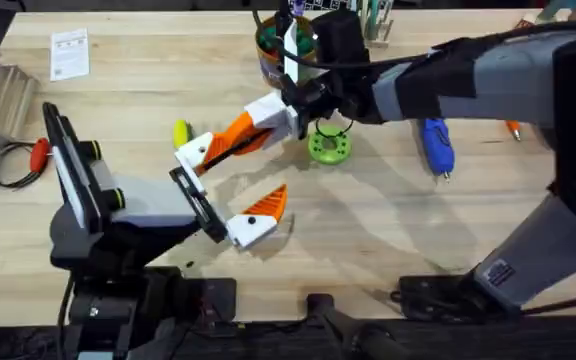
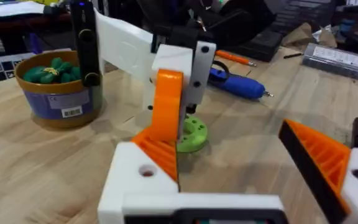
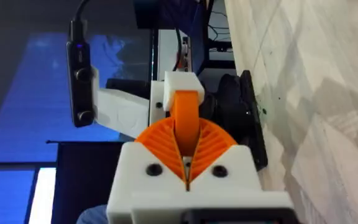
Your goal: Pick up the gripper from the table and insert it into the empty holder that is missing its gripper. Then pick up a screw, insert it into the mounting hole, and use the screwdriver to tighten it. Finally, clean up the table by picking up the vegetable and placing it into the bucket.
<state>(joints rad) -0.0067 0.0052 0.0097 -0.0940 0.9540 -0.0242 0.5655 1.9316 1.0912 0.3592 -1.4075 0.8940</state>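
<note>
My right gripper [image 1: 268, 120] reaches across the table, shut with nothing between its ribbed pads [image 3: 160, 142]. Its orange fingertips meet the left arm's white holder [image 1: 194, 150], seen close with its mounting hole [image 2: 138, 180]. My left gripper [image 1: 226, 185] stands open, its other orange finger [image 2: 319, 158] far apart. The yellow vegetable [image 1: 181, 133] lies beside the holder. The blue screwdriver [image 1: 438, 146] rests at the right. The bucket [image 1: 278, 50] stands at the back with green things inside.
A green disc with holes [image 1: 329, 146] lies under the right arm's wrist. A red-handled screwdriver [image 1: 38, 152] and a cable coil sit at the far left. A thin orange stick [image 1: 513, 128] lies at the far right. A paper card [image 1: 69, 52] rests at the back left.
</note>
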